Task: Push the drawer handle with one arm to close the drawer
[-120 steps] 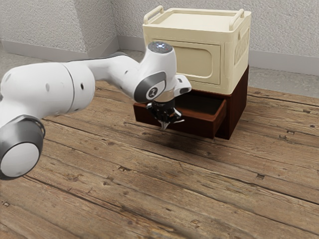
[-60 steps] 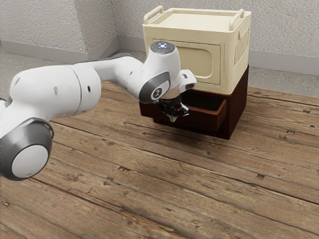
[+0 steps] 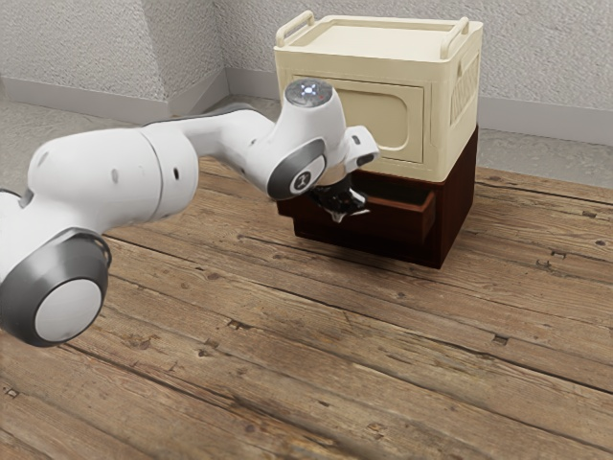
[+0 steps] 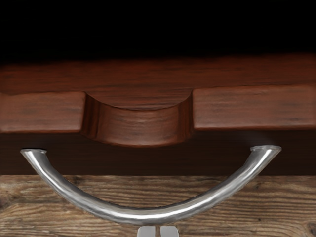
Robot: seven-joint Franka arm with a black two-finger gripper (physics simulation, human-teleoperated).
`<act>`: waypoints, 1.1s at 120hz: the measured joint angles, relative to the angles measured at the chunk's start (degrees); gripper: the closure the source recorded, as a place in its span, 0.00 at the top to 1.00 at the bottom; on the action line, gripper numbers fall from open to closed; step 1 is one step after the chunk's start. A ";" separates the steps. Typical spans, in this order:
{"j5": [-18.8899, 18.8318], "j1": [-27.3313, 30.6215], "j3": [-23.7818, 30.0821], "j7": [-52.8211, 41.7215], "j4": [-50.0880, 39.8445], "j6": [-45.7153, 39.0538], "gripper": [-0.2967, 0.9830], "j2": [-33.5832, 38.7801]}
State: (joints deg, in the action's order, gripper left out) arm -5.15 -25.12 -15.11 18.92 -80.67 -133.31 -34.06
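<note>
Evidently, the drawer (image 3: 395,222) beyond the hand (image 3: 342,215) stands partly open, some pushing left; fingertips sit together.

The handle (image 4: 143,215) is smooth, glossy metal; the drawer (image 4: 39,111), satiny wood; the box (image 3: 445,115), matt plastic; the floor (image 3: 287,364), rough wood.

There is one dark wood cabinet (image 3: 458,206), with one drawer (image 3: 393,222) and one curved metal handle (image 4: 143,216) below the single notch (image 4: 143,127) in the drawer front's upper edge. The cabinet's top carries one cream box (image 3: 445,115), two grip bars (image 3: 454,38) at its lid's opposite edges. One arm (image 3: 105,182) has one gripper (image 3: 339,218).
</note>
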 joint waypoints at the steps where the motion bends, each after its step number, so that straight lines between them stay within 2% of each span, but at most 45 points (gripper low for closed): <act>1: -0.03 0.01 0.00 0.00 0.05 -0.08 0.15 -0.04; 33: -0.43 1.78 1.27 -0.07 2.53 -1.57 0.15 -1.81; 94: -4.08 6.74 5.34 -0.96 9.86 -2.31 0.15 -6.36; 132: -5.58 7.66 6.31 -1.80 12.14 -5.25 0.15 -8.61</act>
State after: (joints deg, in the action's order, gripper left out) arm -10.73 -17.46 -8.81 17.12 -68.54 -138.56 -42.67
